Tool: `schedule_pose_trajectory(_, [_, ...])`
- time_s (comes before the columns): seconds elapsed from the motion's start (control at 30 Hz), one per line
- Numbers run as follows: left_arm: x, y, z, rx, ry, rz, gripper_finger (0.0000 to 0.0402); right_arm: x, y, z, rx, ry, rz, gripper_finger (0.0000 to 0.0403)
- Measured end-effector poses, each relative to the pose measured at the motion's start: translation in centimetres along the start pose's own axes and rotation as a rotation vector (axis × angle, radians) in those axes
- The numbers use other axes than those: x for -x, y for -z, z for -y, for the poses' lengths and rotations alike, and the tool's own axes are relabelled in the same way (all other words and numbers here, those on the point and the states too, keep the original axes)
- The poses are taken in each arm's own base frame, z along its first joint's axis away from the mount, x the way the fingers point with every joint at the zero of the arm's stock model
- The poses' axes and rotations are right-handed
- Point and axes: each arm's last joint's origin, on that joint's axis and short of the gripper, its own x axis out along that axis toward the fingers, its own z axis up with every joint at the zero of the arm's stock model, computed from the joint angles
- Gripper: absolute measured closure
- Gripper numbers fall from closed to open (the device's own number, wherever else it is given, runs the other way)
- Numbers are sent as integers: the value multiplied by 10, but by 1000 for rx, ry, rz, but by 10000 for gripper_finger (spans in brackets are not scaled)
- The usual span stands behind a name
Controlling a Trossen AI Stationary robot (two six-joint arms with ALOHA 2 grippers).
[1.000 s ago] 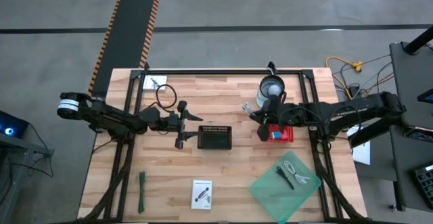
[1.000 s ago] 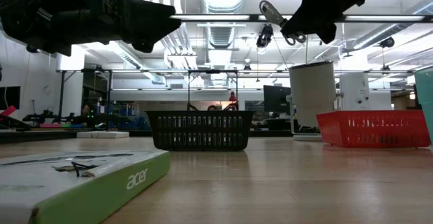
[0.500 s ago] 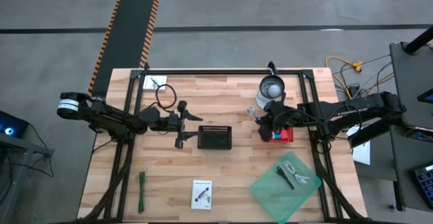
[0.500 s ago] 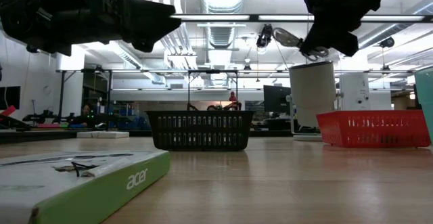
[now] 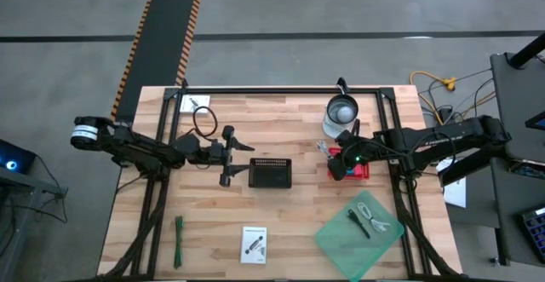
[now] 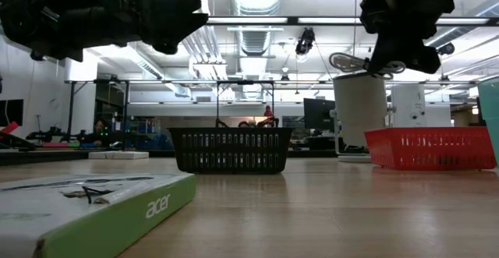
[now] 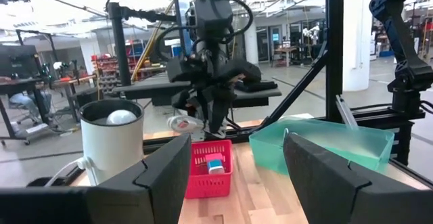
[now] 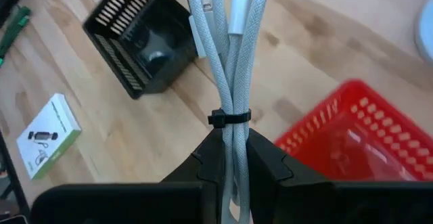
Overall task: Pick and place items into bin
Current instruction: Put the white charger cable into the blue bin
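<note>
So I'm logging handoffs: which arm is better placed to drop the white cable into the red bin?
Right. The right gripper is shut on the white cable and hangs by the red bin; the left gripper waits open beside the black basket.

Around the black basket (image 5: 271, 173) we see bare desk (image 5: 289, 214) on its near side; the left tool (image 5: 228, 155) crowds one flank, while the red bin (image 5: 356, 168), white canister (image 5: 341, 112) and right tool (image 5: 333, 156) block the other.
</note>
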Motion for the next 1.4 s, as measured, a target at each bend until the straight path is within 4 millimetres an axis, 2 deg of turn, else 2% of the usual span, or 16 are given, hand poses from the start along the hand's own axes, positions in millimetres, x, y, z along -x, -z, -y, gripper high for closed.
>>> schedule_pose_trajectory(0.53, [0,-1,0,-26,-2,5,182,2,14,5,-127,41,-168,374])
schedule_pose_trajectory(1.0, [-2,-3,-1,-27,-2,14,182,9,43,-2,-156,96,-276,374])
schedule_pose_trajectory(1.4, [-2,-4,-1,-17,-2,14,182,16,62,-10,-192,90,-300,374])
